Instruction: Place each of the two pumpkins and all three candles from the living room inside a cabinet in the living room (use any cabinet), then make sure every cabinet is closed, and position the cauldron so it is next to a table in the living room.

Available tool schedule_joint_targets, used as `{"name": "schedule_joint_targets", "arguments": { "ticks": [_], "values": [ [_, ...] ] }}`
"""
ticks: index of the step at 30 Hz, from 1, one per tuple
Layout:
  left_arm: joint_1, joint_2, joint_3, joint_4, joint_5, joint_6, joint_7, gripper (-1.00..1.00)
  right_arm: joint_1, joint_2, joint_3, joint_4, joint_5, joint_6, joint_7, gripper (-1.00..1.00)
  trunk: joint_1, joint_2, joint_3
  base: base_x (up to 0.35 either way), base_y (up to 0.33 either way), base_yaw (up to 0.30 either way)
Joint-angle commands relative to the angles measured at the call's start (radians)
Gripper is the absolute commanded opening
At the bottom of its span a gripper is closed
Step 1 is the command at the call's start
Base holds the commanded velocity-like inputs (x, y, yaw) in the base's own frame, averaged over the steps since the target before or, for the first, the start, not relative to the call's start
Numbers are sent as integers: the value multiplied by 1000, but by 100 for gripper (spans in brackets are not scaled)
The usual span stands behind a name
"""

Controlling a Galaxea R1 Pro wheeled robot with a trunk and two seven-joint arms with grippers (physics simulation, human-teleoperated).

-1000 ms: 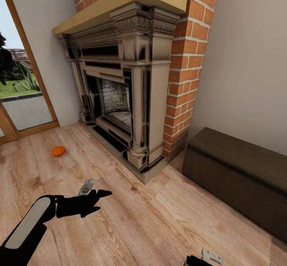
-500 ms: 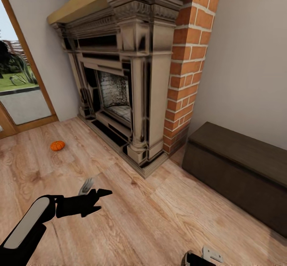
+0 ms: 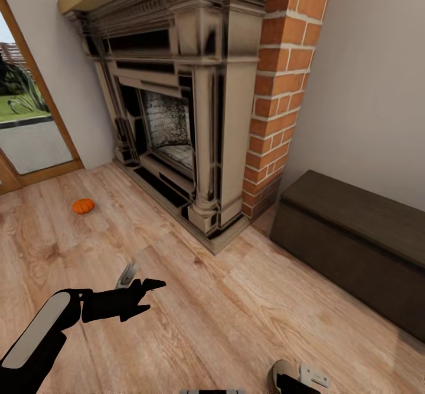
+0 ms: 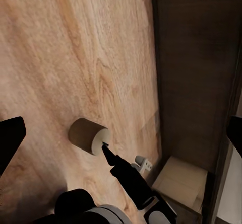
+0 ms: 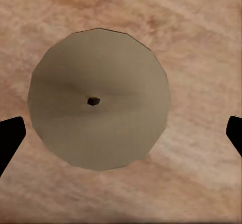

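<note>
One orange pumpkin (image 3: 83, 206) lies on the wood floor left of the fireplace, far beyond my left gripper (image 3: 141, 281), which hangs open and empty over the floor. The dark-brown cabinet (image 3: 354, 235) stands against the right wall, its fronts shut. A beige candle (image 5: 98, 100) stands on the floor directly under my right gripper (image 5: 121, 133), whose black fingertips (image 5: 10, 136) are spread wide on either side of it, open. In the left wrist view the same candle (image 4: 88, 136) sits near the cabinet (image 4: 194, 73), with a right finger just above it. The right gripper (image 3: 301, 378) sits at the head view's bottom edge.
A large fireplace (image 3: 189, 105) with a brick chimney (image 3: 283, 75) fills the middle. A glass door (image 3: 26, 122) is at the left. Open wood floor (image 3: 224, 311) lies between my arms and the cabinet.
The whole head view has shifted, so the camera moved. The right gripper shows slightly more at the bottom edge. The left arm holds its pose.
</note>
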Motion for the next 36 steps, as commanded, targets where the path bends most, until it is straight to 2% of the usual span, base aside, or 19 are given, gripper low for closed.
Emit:
{"name": "schedule_joint_targets", "arguments": {
  "ticks": [1, 7, 11, 14, 36],
  "values": [
    [0, 0, -1, -1, 11, 0, 10, 100, 0, -1, 9, -1, -10, -3, -6, 100, 0, -1, -5, 0, 0, 0],
    [-1, 0, -2, -1, 11, -1, 10, 100, 0, 1, 14, -2, -9, -3, -4, 100, 2, -2, -24, 0, 0, 0],
    [-1, 0, -2, -1, 11, -1, 10, 100, 0, 7, 71, -2, -11, -11, -3, 100, 2, -2, -24, 0, 0, 0],
    [-1, 0, -3, -1, 11, -1, 10, 100, 0, 10, 86, -2, -12, -22, -3, 100, 2, -2, -24, 0, 0, 0],
    [0, 0, -4, -1, 10, -1, 10, 100, 0, 12, 90, -1, -14, -45, -3, 100, 2, -2, -24, 7, 0, 0]
  ]
}}
